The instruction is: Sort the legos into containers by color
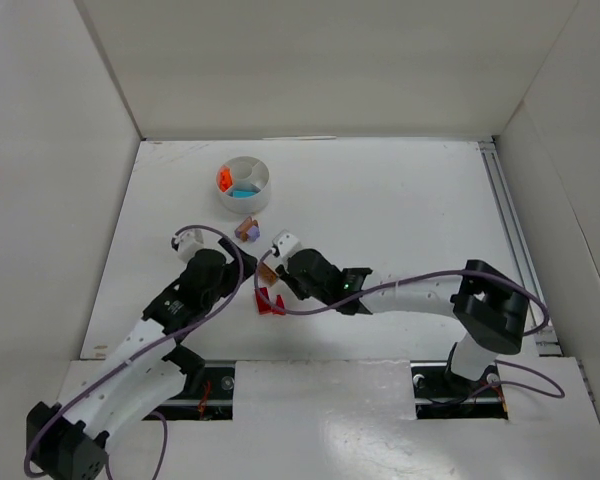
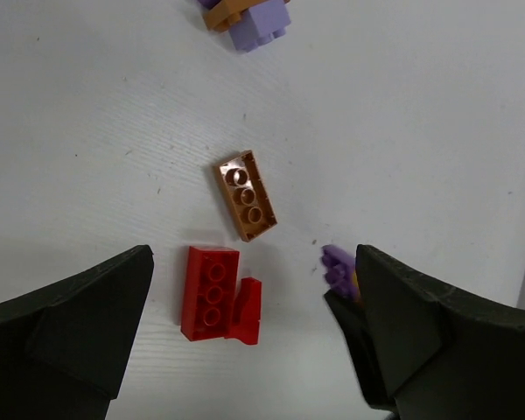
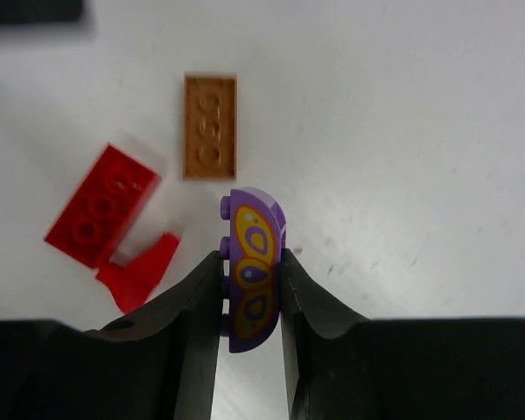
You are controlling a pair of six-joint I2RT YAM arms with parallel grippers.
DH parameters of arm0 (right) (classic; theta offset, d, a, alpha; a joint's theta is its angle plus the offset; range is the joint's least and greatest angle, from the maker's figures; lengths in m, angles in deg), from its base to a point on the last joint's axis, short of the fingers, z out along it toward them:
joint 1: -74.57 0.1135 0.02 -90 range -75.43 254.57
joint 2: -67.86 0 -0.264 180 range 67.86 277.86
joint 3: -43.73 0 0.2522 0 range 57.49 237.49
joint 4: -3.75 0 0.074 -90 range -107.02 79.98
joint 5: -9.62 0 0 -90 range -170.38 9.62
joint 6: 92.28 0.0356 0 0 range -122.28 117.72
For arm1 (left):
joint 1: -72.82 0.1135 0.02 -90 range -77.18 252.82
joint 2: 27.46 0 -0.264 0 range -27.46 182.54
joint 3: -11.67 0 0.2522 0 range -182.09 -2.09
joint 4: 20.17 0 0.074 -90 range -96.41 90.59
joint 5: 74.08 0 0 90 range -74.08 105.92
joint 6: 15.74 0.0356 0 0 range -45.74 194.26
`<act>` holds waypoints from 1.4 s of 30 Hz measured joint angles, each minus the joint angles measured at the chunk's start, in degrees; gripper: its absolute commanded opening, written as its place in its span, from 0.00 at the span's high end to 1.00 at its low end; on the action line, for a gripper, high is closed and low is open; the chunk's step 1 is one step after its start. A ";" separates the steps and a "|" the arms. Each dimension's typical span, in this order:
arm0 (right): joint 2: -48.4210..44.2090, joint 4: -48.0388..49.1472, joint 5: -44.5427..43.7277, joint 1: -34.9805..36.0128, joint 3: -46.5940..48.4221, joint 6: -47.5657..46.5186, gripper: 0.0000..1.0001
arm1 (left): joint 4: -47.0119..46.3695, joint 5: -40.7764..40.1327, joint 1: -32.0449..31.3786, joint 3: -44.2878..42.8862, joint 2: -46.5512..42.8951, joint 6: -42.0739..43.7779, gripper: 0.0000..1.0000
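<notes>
The right end effector point(image 3: 250, 267) was clamped on a purple lego point(image 3: 254, 229) with yellow markings. The left end effector point(image 2: 254, 262) gaped wide. A red brick point(image 2: 208, 293) lay well below its fingers, and a brown-orange brick point(image 2: 245, 196) lay just ahead on the worktop point(image 2: 420, 131).

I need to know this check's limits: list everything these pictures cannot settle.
- Top view: pieces in the dish are too small to count; only orange and teal show.
- Left wrist view: the purple and brown-orange cluster is cut off by the top edge.
- Right wrist view: the right pincer's fingers cover the purple piece's sides.
- Top view: that piece is hidden under the right arm.
</notes>
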 measured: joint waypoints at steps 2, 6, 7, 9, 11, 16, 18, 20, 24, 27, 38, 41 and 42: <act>-0.02 0.04 0.04 -0.66 3.23 -5.46 0.97 | -1.05 0.68 0.61 0.00 3.61 -0.04 0.00; 0.11 0.92 3.28 -5.05 10.56 -14.69 0.97 | -2.56 3.34 5.62 0.00 9.51 0.55 0.00; 0.50 1.62 4.61 -7.04 12.57 -16.52 0.97 | -3.04 3.91 7.45 0.00 9.99 0.61 0.00; 2.14 4.00 8.13 -11.61 16.57 -19.50 0.97 | -4.26 5.60 12.13 0.07 10.12 1.20 0.00; 5.09 5.75 11.61 -15.82 21.29 -22.05 0.97 | -6.29 7.28 17.42 0.81 10.03 1.90 0.00; 15.26 9.90 16.98 -21.35 33.38 -27.15 0.96 | -8.37 10.40 26.23 3.04 10.73 2.99 0.00; 19.65 10.40 18.95 -21.55 38.56 -28.44 0.96 | -9.07 11.04 27.19 3.17 12.02 3.19 0.00; 23.43 11.26 20.81 -21.77 42.34 -29.16 0.96 | -9.70 11.17 27.56 3.17 13.33 3.45 0.00; 29.97 13.97 24.13 -22.49 48.19 -29.33 0.92 | -11.45 11.37 27.74 3.19 14.19 4.72 0.00; 33.75 16.41 26.53 -23.61 50.73 -28.85 0.91 | -12.72 11.34 27.76 3.21 14.69 5.49 0.00; 42.97 20.22 33.24 -26.12 58.12 -25.24 0.86 | -14.51 11.23 28.17 3.19 18.32 7.06 0.00; 43.28 21.14 34.95 -26.10 58.12 -24.15 0.85 | -15.34 11.34 28.17 3.19 19.65 7.50 0.00; 43.39 21.62 35.41 -26.10 58.12 -23.87 0.84 | -15.67 11.43 28.17 3.19 20.09 7.63 0.00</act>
